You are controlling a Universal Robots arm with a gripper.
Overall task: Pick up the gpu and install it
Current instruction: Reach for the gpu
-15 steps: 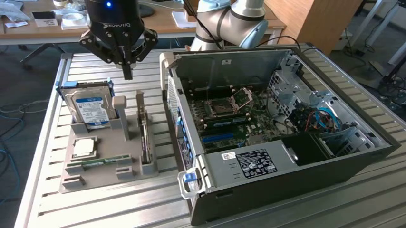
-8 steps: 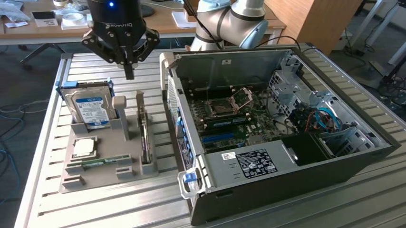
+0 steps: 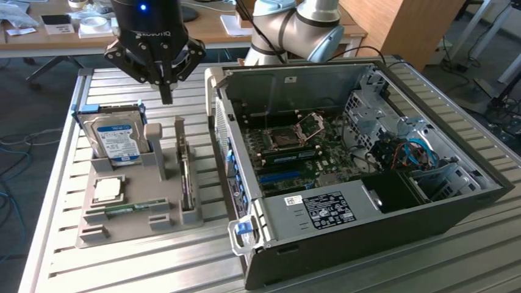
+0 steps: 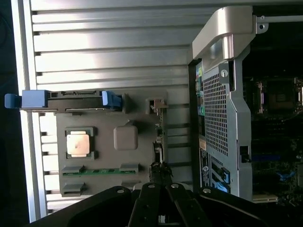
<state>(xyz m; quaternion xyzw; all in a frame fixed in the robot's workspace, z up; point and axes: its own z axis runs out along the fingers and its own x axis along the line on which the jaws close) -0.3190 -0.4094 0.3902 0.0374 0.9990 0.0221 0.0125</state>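
Pincer: the pincer (image 3: pixel 167 97) hangs at the upper left of the exterior view's frame, its fingers pressed together into one point and holding nothing.
Pincer position: it is above the far end of the grey holder tray (image 3: pixel 122 229), apart from everything on it. In the wrist view the pincer (image 4: pixel 161 176) lines up over the card's thin edge.
Gpu: the gpu (image 3: pixel 186 177) stands on its long edge in a slot of the tray, at the left centre of the exterior frame. It appears as a slim dark strip (image 4: pixel 159 142) in the wrist view. Standing upright probably leaves its top edge free to be pinched from above.
Neighbours: the hard drive (image 3: pixel 118 139) with its blue-white label stands upright to the exterior view's left of the gpu. The processor (image 3: pixel 108 189) lies flat in its recess, and the memory stick (image 3: pixel 126 209) stands on its long edge in its holders.
Computer case: the computer case (image 3: pixel 350 171) lies open on the counter (image 3: pixel 57 201), just beside the tray, with the motherboard facing up.
Progress: judging by this, the gpu is not yet lifted.
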